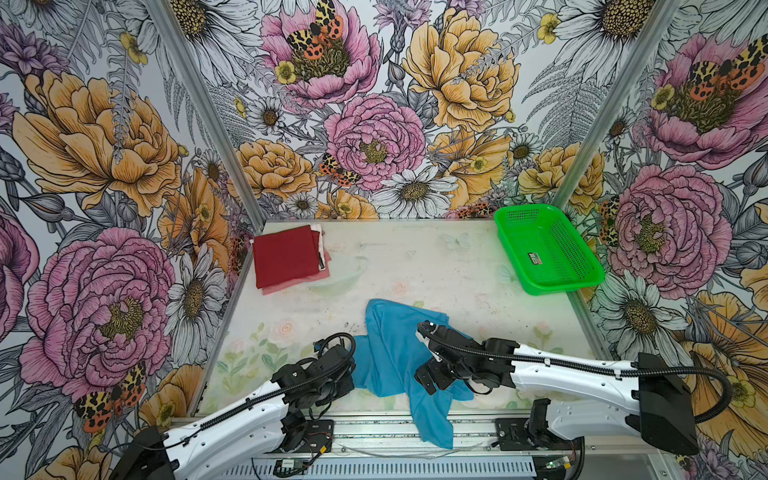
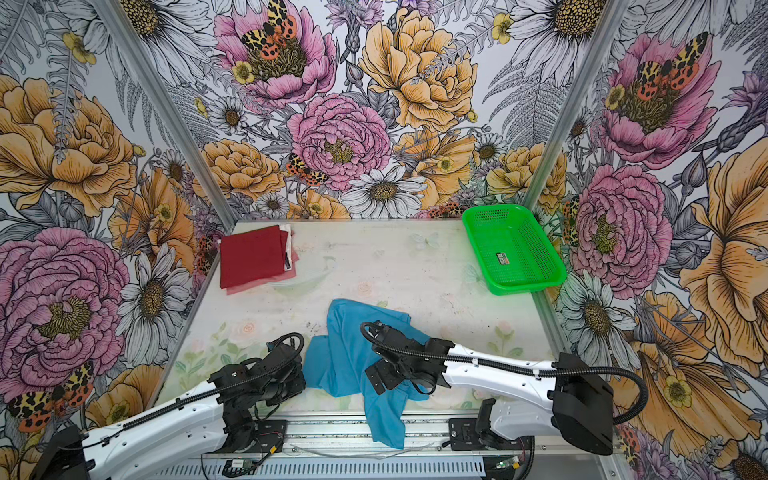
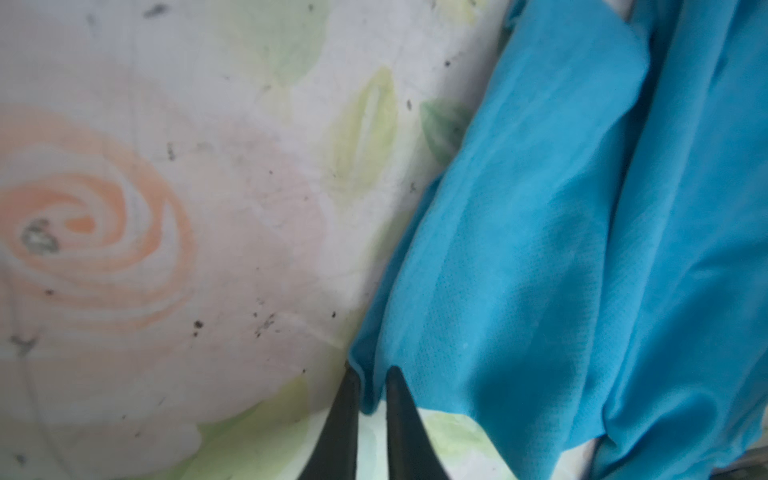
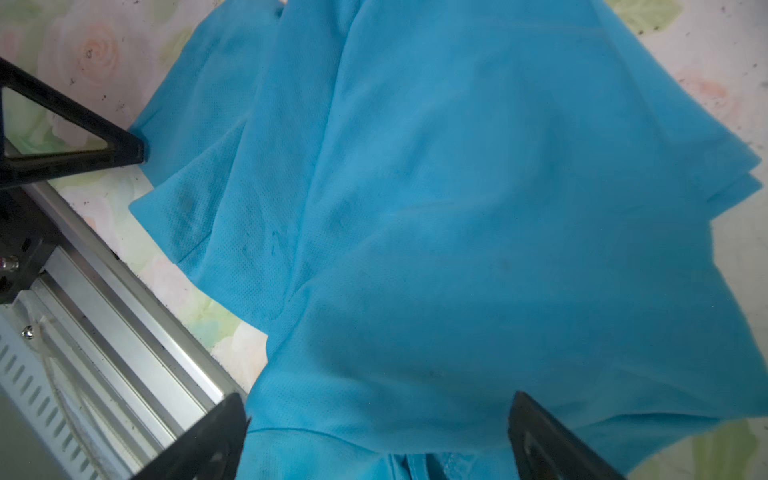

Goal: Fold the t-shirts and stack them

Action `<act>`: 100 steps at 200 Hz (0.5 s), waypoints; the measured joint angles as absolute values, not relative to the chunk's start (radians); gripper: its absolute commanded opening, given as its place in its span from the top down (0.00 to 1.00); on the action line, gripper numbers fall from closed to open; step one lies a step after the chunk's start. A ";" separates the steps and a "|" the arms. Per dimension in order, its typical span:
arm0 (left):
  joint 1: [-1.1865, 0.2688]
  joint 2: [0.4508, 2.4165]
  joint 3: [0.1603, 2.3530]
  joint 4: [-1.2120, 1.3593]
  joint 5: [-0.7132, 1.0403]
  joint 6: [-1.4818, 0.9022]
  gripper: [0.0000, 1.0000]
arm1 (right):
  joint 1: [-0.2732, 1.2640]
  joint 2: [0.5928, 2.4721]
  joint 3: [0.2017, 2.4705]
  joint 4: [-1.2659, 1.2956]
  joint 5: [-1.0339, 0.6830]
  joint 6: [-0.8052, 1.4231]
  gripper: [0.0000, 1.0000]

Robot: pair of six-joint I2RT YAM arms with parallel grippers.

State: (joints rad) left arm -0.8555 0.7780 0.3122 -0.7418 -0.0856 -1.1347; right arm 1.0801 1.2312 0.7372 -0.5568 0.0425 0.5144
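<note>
The left arm (image 1: 249, 411) stretches low and forward; the left pincer (image 3: 371, 374) is pinched tight on an edge of the blue t-shirt (image 3: 540, 249); the right arm (image 1: 573, 370) angles inward, and the right pincer (image 4: 376, 399) points down, jaws spread wide.

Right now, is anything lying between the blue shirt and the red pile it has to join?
Nothing visible. Only bare table separates the blue shirt from the folded red pile in the far left corner; the green basket sits far right, off that path.
</note>
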 measured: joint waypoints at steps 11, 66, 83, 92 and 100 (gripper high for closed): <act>-0.855 0.797 0.323 -0.733 -0.086 -1.118 1.00 | 1.069 1.225 0.737 -0.556 0.041 0.508 0.00; -0.742 0.951 0.714 -0.731 -0.060 -0.831 1.00 | 1.050 1.211 0.737 -0.542 -0.014 0.451 0.01; -0.693 0.995 0.865 -0.720 -0.044 -0.727 1.00 | 1.057 1.211 0.737 -0.541 -0.027 0.447 0.01; -0.670 1.010 0.932 -0.720 -0.038 -0.679 1.00 | 1.063 1.211 0.737 -0.542 -0.030 0.447 0.01; -0.650 1.016 0.980 -0.720 -0.031 -0.642 1.00 | 1.069 1.209 0.737 -0.542 -0.031 0.448 0.01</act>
State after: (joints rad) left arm -0.6498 1.0164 0.9802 -0.7204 -0.0311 -0.6418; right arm 1.0695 1.2095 0.7372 -0.5415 -0.0307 0.4477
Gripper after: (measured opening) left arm 0.050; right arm 0.989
